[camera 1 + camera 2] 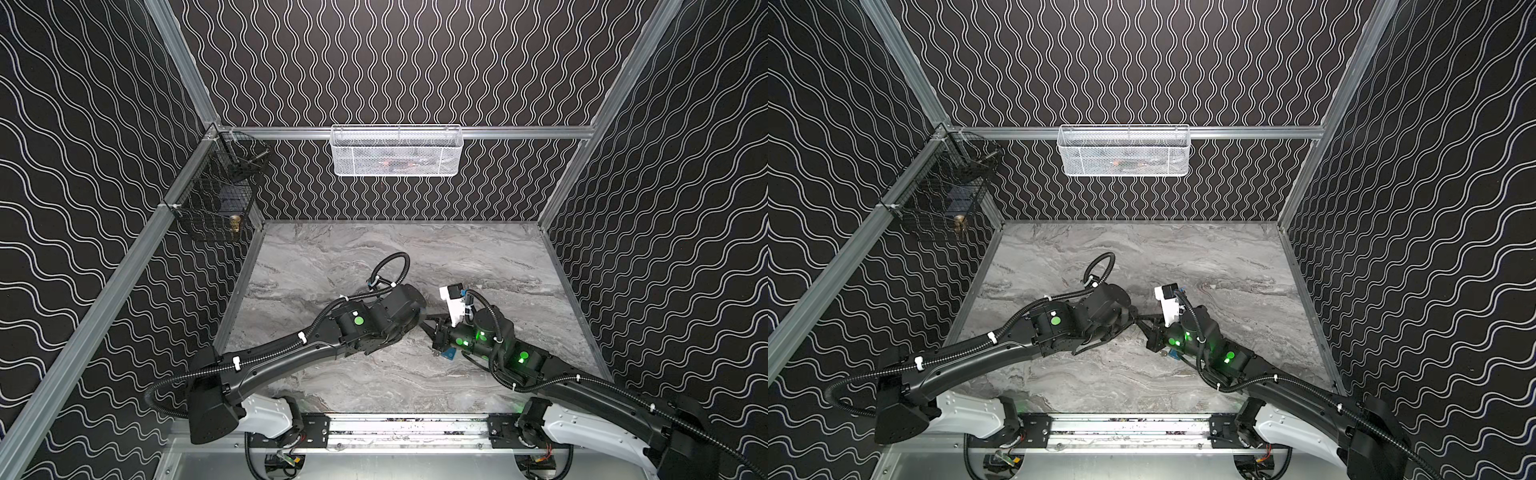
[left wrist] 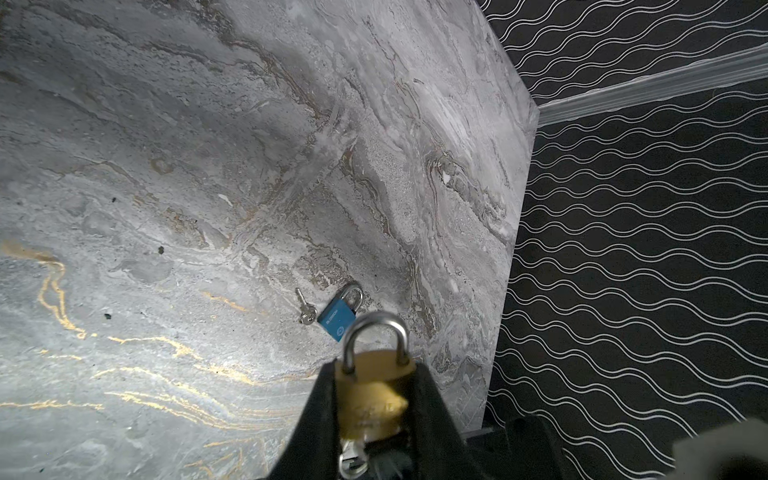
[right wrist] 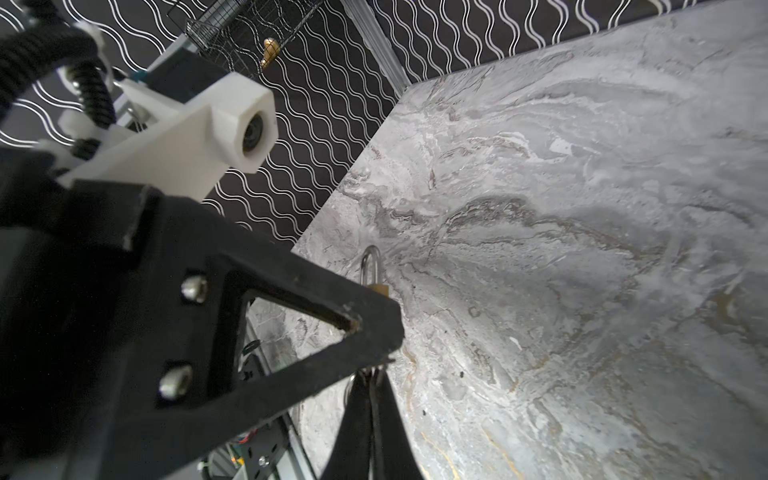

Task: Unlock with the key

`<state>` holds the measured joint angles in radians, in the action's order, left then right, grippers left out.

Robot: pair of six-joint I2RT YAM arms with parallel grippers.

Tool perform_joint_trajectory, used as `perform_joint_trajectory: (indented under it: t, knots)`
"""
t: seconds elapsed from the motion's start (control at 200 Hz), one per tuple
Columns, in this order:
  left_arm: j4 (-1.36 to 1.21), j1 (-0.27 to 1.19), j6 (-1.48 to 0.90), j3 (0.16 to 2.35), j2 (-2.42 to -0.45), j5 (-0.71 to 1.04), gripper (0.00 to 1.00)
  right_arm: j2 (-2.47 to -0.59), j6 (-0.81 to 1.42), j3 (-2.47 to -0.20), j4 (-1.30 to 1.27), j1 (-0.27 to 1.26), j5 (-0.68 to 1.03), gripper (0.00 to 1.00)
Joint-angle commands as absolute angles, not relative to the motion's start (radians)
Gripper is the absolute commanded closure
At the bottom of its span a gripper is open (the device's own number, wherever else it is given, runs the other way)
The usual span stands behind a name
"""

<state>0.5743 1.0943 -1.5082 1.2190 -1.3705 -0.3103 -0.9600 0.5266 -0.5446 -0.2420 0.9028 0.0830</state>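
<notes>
Wrist views dim; padlock (image 2: 370, 390) blurred up close (edges bend)

Top views overlook table (image 1: 478, 257); wrist views close-up.

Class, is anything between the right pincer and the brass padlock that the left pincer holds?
Yes, a key. The left pincer clamps the brass padlock by its sides; at its free underside the right pincer grips a silver key. The blue padlock lies apart.

A loose key (image 2: 306, 309) lies on the table (image 2: 166, 166) just beside a loose padlock (image 2: 337, 319), perhaps touching it, near the right arm (image 1: 540, 365).
</notes>
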Motion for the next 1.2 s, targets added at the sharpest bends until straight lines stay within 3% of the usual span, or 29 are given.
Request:
perform_joint_trajectory:
  t: [0.0, 0.115, 0.25, 0.385, 0.651, 1.191]
  knots:
    - [0.515, 1.108, -1.503, 1.233, -1.379, -0.094, 1.00, -0.967, 0.477, -0.561, -0.469, 0.908, 0.066, 1.00]
    - [0.586, 1.077, -1.478, 1.242, -1.357, -0.163, 1.00, -0.956, 0.485, -0.572, -0.417, 0.908, 0.111, 1.00]
    - [0.684, 1.047, -1.470, 1.265, -1.322, -0.282, 1.00, -0.910, 0.509, -0.554, -0.334, 0.908, 0.170, 0.81]
    - [0.714, 1.045, -1.468, 1.276, -1.299, -0.365, 1.00, -0.892, 0.594, -0.550, -0.299, 0.907, 0.239, 0.73]
    - [0.702, 1.045, -1.499, 1.262, -1.300, -0.368, 1.00, -0.929, 0.883, -0.539, -0.408, 0.884, 0.275, 0.76]
    - [0.679, 1.045, -1.502, 1.261, -1.304, -0.361, 1.00, -1.014, 0.888, -0.577, -0.359, 0.884, 0.211, 0.83]
